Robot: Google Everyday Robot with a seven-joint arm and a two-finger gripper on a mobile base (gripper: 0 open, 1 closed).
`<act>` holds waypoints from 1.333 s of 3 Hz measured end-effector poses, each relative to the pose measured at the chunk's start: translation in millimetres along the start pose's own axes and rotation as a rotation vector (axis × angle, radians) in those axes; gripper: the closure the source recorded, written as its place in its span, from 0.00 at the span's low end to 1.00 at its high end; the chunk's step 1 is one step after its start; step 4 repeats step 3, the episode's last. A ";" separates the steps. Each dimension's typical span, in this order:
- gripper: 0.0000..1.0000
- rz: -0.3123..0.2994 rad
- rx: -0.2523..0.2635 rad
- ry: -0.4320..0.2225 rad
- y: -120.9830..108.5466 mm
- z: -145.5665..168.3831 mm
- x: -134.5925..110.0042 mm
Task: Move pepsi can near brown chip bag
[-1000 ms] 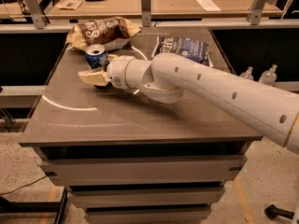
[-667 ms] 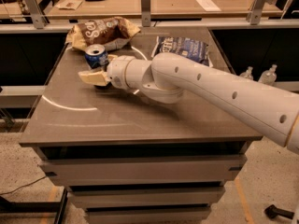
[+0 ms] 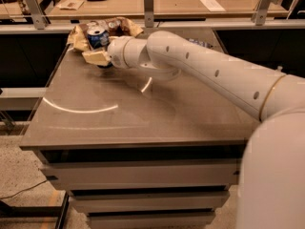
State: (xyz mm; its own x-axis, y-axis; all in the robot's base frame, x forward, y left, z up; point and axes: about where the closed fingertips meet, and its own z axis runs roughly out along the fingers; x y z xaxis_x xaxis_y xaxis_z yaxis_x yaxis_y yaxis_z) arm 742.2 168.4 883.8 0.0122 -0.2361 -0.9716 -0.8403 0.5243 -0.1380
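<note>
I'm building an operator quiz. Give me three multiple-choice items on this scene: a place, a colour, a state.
1. Where on the table is the pepsi can?
A. front edge
B. far left corner, by the brown chip bag
C. right edge

2. What colour is the can's body?
A. red
B. green
C. blue

3. How does the can stand?
A. upright
B. on its side
C. upside down

Key: B, it stands at the bag, with the gripper holding it; C, blue sides under a silver top; A, its top faces up.
</note>
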 end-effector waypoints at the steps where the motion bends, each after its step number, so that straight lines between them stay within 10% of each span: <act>1: 1.00 -0.006 0.017 0.008 -34.6 36.1 -14.5; 4: 0.82 -0.003 0.022 0.032 -61.0 53.9 -9.9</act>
